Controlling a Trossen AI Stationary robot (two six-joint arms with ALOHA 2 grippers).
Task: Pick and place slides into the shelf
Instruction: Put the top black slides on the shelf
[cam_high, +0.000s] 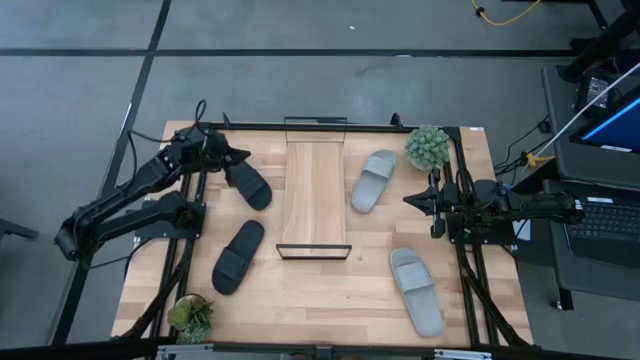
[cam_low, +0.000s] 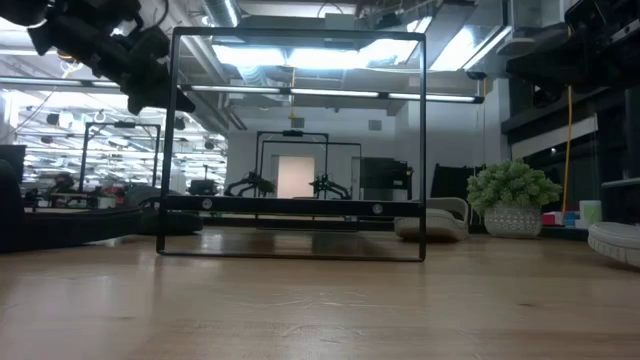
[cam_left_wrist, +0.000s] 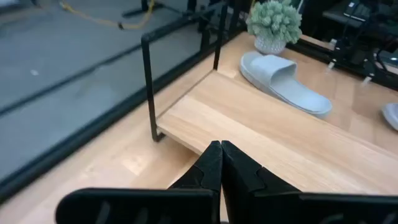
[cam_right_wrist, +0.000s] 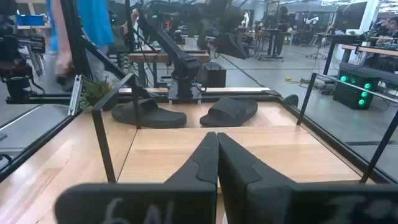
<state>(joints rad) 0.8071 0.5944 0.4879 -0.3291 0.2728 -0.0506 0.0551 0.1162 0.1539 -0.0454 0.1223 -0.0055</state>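
Observation:
The shelf (cam_high: 314, 190) is a long light-wood board with black wire frames at its ends, lying mid-table. Two black slides lie flat on their soles to its left, one far (cam_high: 250, 186) and one nearer (cam_high: 237, 256). Two light grey slides lie to its right, one far (cam_high: 374, 180) and one near (cam_high: 416, 291). My left gripper (cam_high: 244, 155) is shut and empty, raised above the table just beyond the far black slide. My right gripper (cam_high: 408, 200) is shut and empty, right of the far grey slide. The right wrist view shows both black slides (cam_right_wrist: 149, 113) (cam_right_wrist: 230, 111) beyond the shelf board (cam_right_wrist: 286, 155).
A potted plant (cam_high: 428, 147) stands at the far right corner beside the far grey slide, another (cam_high: 190, 316) at the near left corner. A black rail frame (cam_high: 330, 127) runs round the tabletop. Bare wood lies in front of the shelf's near end (cam_high: 313, 300). A person shows beyond the table (cam_right_wrist: 93, 25).

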